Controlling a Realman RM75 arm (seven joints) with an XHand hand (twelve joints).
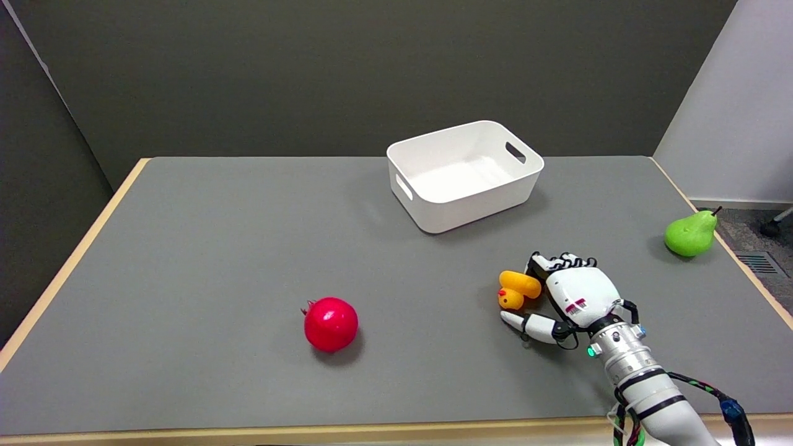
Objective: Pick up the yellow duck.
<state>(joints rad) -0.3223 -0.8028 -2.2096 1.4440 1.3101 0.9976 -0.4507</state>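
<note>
Yellow plastic, with an orange beak, the small rubber duck (518, 289) lies on the grey table top (217, 248) toward its near right part, tipped over so that its head points down toward the table's near edge. The robot's black-and-white right hand (567, 294) sits right against the duck's right side, back of the hand facing up, with the white arm (644, 384) reaching in from the lower right. Its fingers (560, 260) are curled at the far side, just behind the duck, and its thumb (526, 323) stretches out to the left just below the duck's head, so the toy lies between thumb and fingers. From this angle it is hard to say whether the hand actually presses on the duck or only cups around it; the duck appears to rest on the table. A round, glossy red pomegranate (331, 323) stands well apart to the left, near the middle of the table. A white rectangular plastic bin (433, 207) with handle slots sits farther back, beyond the hand. A green pear (691, 232) lies by the table's right edge, well apart from the hand.
</note>
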